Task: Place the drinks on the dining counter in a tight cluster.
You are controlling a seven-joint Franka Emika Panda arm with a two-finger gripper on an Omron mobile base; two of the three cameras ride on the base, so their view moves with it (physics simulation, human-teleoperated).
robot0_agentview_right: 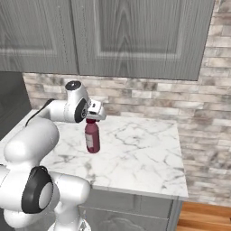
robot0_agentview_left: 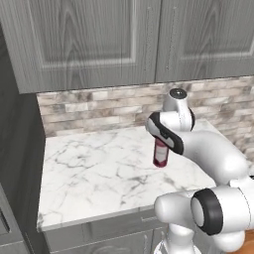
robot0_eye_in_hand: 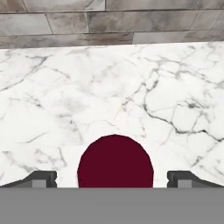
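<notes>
I am looking at the dark red bottle [robot0_agentview_right: 92, 136] standing upright on the small marble desk [robot0_agentview_right: 140, 153], a little left of centre in the right base view and right of centre in the left base view, where part of it is showing below the arm [robot0_agentview_left: 160, 153]. Its pale label is facing the left base camera. The end effector [robot0_agentview_right: 92, 118] is hovering directly over the bottle's cap, pointing straight down, and in the hand view its two dark fingertips [robot0_eye_in_hand: 40, 178] are sitting wide apart at the bottom corners of the frame, gripping nothing. Between them, at the bottom centre of that view, the round dark red top of the bottle [robot0_eye_in_hand: 115, 161] is showing from above, with clear white marble on either side of it. I cannot tell from the base views whether the fingers are touching the cap or standing just above it. The brick backsplash [robot0_eye_in_hand: 109, 19] is running along the top of the hand view, and grey cabinet doors [robot0_agentview_left: 94, 39] are hanging across the upper part of both base views.
</notes>
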